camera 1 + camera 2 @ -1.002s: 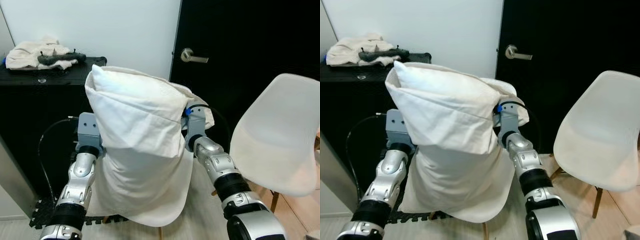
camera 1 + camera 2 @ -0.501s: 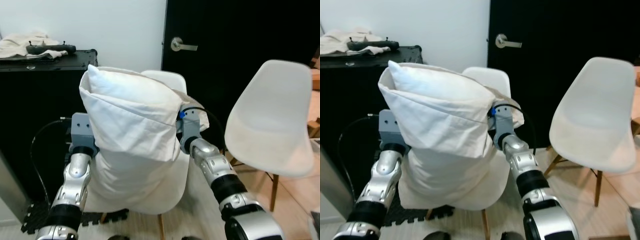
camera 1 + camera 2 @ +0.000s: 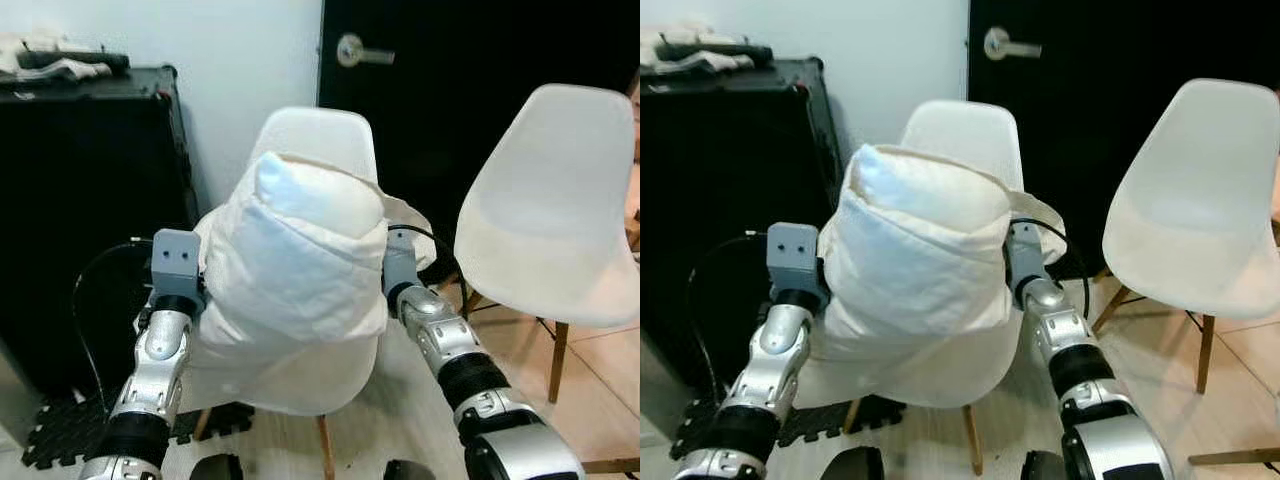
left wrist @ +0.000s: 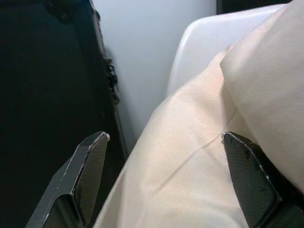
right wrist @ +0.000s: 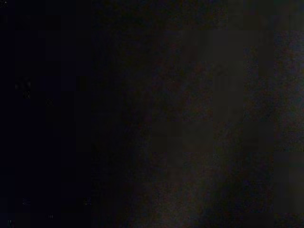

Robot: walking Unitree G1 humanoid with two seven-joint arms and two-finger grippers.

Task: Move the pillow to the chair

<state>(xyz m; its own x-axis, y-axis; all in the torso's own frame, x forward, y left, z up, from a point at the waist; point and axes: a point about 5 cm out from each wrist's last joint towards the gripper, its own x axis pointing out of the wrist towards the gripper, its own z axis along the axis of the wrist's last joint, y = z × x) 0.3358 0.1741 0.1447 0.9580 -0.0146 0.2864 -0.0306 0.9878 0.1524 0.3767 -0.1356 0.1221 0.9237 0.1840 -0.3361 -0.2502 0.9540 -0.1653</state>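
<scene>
The left gripper [image 4: 164, 183] has its two black fingers [image 4: 88, 166] spread wide, one of them in free air beside the cloth and the other pressed along the pillow [image 3: 300, 270], so it props the load from the side and does not pinch it. The right gripper is buried behind the pillow's far flank; its wrist view is almost black, and I cannot tell how its fingers stand. Judging by the two arms set against either side, the pillow is squeezed and carried between them.

The pillow is in the air, directly in front of the nearer chair [image 3: 312, 135], whose white back rises just behind its top edge. Whether its underside already touches the seat cannot be made out, since the pillow hides the seat. So the carrying looks nearly done: what remains, as I judge it, is to lower the pillow onto the seat, part the arms and draw them back.

The pillow is cream-white, plump and soft, in a loose case that folds and creases around the middle; its upper end bulges rounded and a corner of cloth hangs toward the right arm. It will likely sag or slump once released.

A second white chair [image 3: 545, 215] stands well to the right, before a black door [image 3: 470, 60], and a black cabinet [image 3: 90, 190] stands to the left.
</scene>
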